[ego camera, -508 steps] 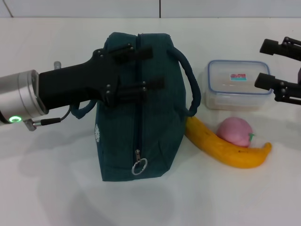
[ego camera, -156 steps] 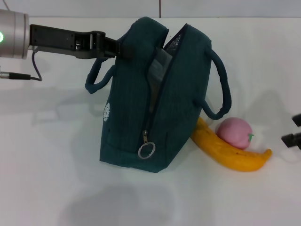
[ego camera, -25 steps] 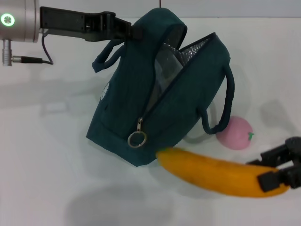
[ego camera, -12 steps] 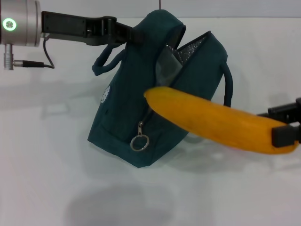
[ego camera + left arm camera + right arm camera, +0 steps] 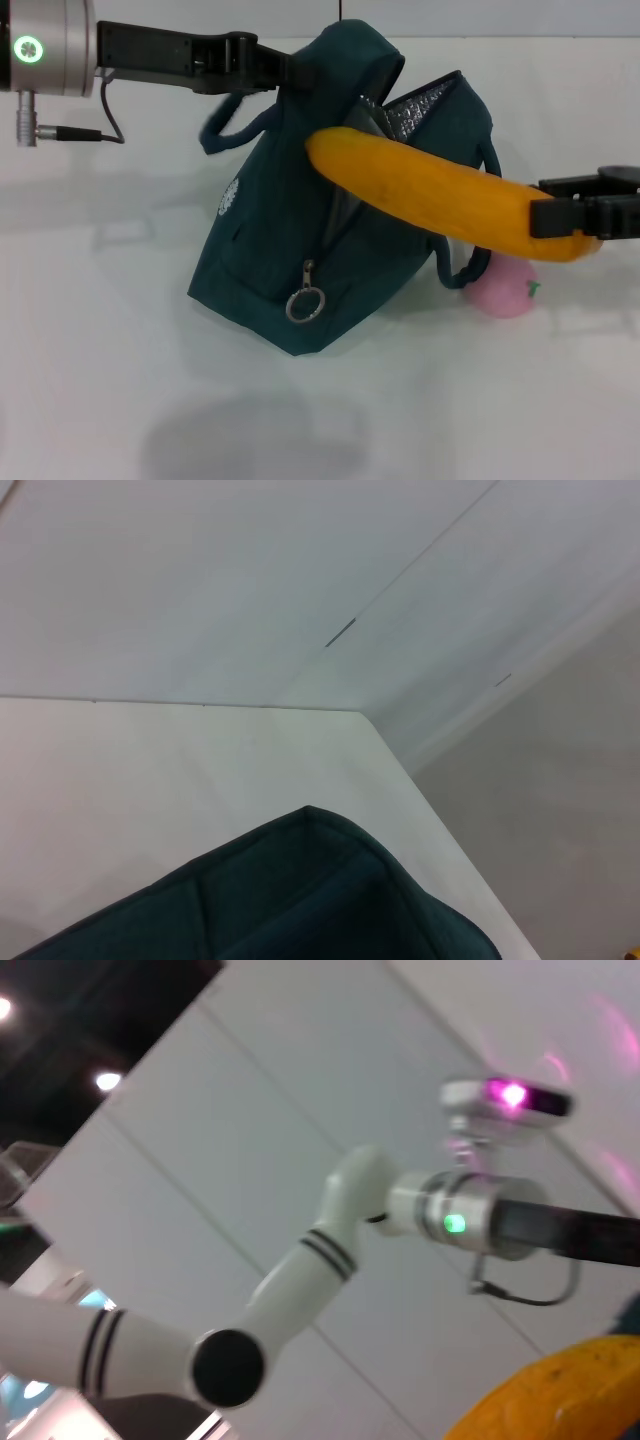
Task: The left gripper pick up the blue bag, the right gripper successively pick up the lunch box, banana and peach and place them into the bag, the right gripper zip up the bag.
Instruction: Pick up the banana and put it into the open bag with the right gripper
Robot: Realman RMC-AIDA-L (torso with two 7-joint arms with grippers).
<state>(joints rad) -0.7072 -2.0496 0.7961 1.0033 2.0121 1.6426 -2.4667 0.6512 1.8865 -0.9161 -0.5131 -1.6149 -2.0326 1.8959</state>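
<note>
The blue bag (image 5: 290, 230) stands tilted on the white table, its zip open and the silver lining showing. My left gripper (image 5: 285, 72) is shut on the bag's top edge and holds it up; the left wrist view shows only the bag's rim (image 5: 310, 880). The banana (image 5: 440, 195) hangs level in front of the bag's opening, its tip at the opening. My right gripper (image 5: 575, 215) is shut on its other end, and the banana (image 5: 560, 1400) fills a corner of the right wrist view. The peach (image 5: 503, 290) lies on the table under that gripper. The lunch box is out of view.
The bag's loose handle (image 5: 470, 250) droops toward the peach. A zip pull ring (image 5: 306, 300) hangs on the bag's near side. The table's far edge (image 5: 560, 38) runs along the back. The left arm (image 5: 470, 1222) shows in the right wrist view.
My right gripper has lifted the banana off the table and carried it up and left, so its tip now sits at the bag's opening. The peach shows again.
</note>
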